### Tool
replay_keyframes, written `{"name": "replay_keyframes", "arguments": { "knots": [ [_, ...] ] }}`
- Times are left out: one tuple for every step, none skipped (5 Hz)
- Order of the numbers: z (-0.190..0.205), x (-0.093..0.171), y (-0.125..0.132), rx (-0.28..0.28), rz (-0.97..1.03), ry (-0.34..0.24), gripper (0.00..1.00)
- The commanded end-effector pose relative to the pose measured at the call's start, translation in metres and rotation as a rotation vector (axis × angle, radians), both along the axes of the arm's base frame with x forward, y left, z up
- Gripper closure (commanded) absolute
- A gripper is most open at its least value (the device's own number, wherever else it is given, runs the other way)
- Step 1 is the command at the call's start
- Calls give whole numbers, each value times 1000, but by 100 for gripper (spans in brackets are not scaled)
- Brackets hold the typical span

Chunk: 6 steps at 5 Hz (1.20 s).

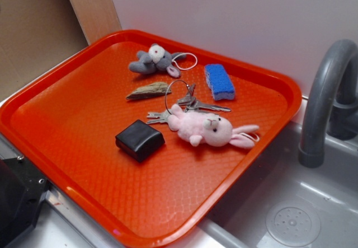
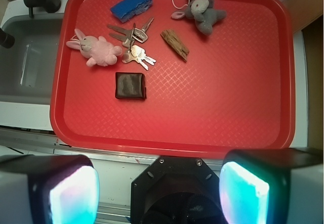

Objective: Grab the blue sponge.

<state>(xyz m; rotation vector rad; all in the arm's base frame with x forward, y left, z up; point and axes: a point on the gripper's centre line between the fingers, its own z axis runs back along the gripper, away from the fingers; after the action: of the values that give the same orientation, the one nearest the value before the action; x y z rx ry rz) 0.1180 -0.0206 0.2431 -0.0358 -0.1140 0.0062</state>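
- The blue sponge (image 1: 219,82) lies untouched near the far edge of the red tray (image 1: 67,108), well apart from the gripper (image 2: 159,186).
- The gripper hangs over the tray's near edge with its fingers (image 2: 76,193) spread wide and nothing between them.
- The keys (image 2: 132,44) sit just beside the sponge; the pink bunny (image 1: 210,129), grey plush toy (image 1: 152,60), wood chip (image 2: 175,44) and black box (image 2: 131,85) are scattered around.
- By my reading, the approach has not begun.
- The next move calls for travelling across the tray, lining the fingers up across the sponge's narrow sides, then descending clear of the keys.
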Motion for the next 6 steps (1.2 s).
{"name": "replay_keyframes", "arguments": {
  "knots": [
    [0,0,0,0,0,0,0],
    [2,26,-26,-17,45,-8,0],
    [5,53,-44,-25,106,-43,0],
    [0,88,-63,8,193,-90,0],
    [-20,132,-78,14,286,-108,0],
    [-48,168,-76,69,397,-137,0]
  ]
}}
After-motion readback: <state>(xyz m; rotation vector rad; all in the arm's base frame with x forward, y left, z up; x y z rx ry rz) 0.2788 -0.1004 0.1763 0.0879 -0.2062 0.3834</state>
